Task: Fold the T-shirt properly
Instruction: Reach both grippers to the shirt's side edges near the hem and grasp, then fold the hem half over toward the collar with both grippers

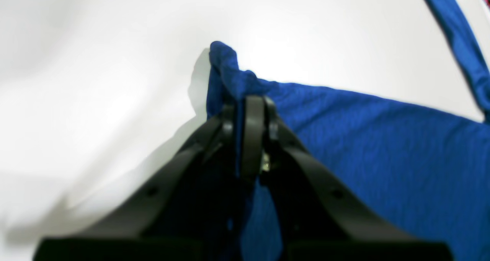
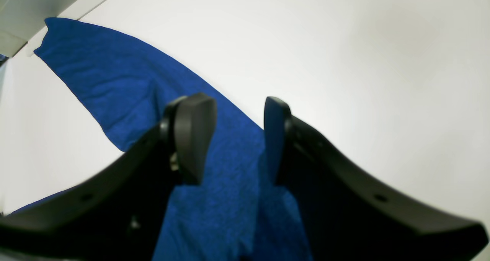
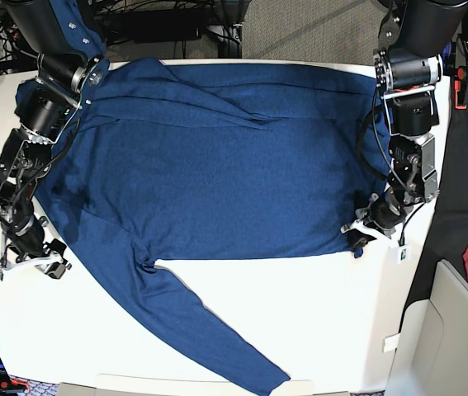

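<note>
Broadly, the white worktop (image 3: 316,313) carries the T-shirt (image 3: 217,173), spread flat, one long sleeve trailing toward the near edge; no writing is readable anywhere. The left gripper (image 1: 249,104) has its fingers (image 1: 252,131) pressed together, pinching a bunched corner of the shirt, with fabric spreading away to one side of them. The right gripper (image 2: 239,138) has its fingers (image 2: 191,134) spread, blue fabric lying between and beneath them
</note>
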`<state>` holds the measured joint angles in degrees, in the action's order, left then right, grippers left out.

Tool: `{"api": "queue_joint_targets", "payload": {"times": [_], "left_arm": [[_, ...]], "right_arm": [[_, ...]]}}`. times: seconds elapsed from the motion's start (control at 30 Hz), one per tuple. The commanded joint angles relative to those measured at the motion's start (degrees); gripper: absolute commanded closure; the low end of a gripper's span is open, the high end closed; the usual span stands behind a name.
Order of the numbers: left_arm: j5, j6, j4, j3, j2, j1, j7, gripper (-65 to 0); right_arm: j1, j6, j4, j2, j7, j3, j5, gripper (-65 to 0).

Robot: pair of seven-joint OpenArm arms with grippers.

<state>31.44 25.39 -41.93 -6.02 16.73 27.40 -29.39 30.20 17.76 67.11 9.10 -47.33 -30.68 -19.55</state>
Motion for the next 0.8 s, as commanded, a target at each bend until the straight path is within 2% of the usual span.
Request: {"api": "queue_joint_targets", "payload": {"times": [0.0, 0.33, 0.57, 0.77], "left_arm": [[0.25, 0.15, -2.42, -0.26, 1.51, 0.34, -0.37, -1.8], [0.34, 0.15, -17.28, -0.35, 1.33, -6.08, -5.47, -1.8], [0.34, 0.15, -20.35, -0.35, 1.42, -8.1, -5.91, -1.8], [0.34, 0.15, -21.06, -0.35, 1.33, -9.16, -5.91, -1.8]], "right_arm": [[2.29, 0.31, -0.43, 0.61, 2.19, 1.36, -0.8, -25.3], [10.64, 0.31, -16.43, 1.75, 11.51, 14.1, 11.95, -25.5], [13.45, 0.22, -25.05, 1.84, 16.96, 14.81, 24.25, -25.5], [12.84, 0.22, -25.66, 2.72, 17.22, 14.81, 29.27, -25.5]]}}
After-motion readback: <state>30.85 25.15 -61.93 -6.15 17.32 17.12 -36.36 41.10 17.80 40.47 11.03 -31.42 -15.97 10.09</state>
